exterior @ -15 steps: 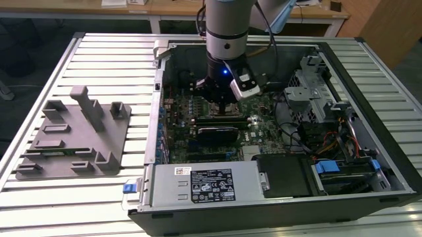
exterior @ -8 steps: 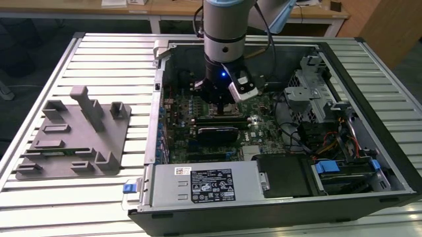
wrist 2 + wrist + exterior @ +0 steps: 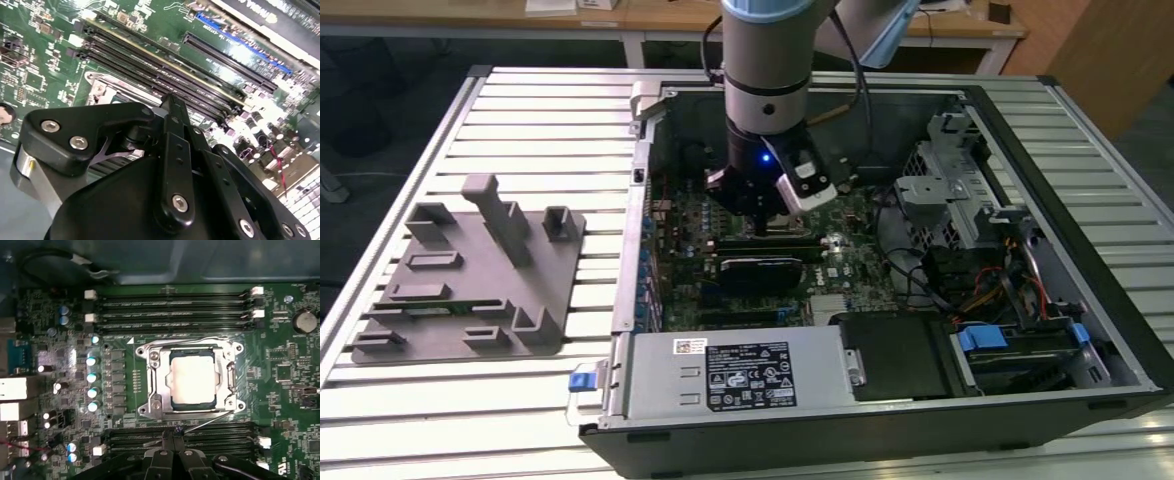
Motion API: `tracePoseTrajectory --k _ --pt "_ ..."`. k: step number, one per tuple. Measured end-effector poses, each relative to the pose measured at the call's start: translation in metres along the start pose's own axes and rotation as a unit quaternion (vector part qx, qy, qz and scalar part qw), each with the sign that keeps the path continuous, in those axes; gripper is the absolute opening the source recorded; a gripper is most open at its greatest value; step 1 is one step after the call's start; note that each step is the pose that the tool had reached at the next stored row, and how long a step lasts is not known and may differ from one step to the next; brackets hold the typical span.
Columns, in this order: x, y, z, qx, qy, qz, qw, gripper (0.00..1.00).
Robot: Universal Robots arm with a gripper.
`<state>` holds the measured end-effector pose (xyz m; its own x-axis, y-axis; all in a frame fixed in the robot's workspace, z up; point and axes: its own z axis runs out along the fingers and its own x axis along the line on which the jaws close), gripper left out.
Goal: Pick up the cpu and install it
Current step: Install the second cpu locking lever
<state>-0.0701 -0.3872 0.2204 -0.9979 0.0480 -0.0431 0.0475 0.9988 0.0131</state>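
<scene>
- The cpu [image 3: 193, 378], a flat, pale, matte metal square, sits inside the silver-framed socket [image 3: 156, 386] on the green motherboard [image 3: 290, 375].
- The black gripper's [image 3: 173, 437] fingers are pressed together, empty, just beside the socket.

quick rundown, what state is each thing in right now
cpu: lying flat inside the socket, silvery top up
socket: frame around the cpu, chip exposed
gripper: jaws together, empty, beside the socket in the first wrist view
computer case: side panel off, motherboard exposed
memory slots: at least one holds a memory module
</scene>
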Motion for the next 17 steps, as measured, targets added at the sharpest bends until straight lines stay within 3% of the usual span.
tracePoseTrajectory --k 4,7,11,17 --pt "0.0042 -0.0034 0.0014 -0.0007 0.0001 -0.008 1.0000 0.11" --pt "0.0065 -0.0053 0.0030 -0.0038 0.0004 -0.015 0.9999 0.11" --pt "0.0096 -0.0072 0.0058 -0.0121 0.0007 -0.023 0.9997 0.11" --pt "0.0146 -0.0092 0.0110 -0.0294 0.0015 -0.035 0.9990 0.11"
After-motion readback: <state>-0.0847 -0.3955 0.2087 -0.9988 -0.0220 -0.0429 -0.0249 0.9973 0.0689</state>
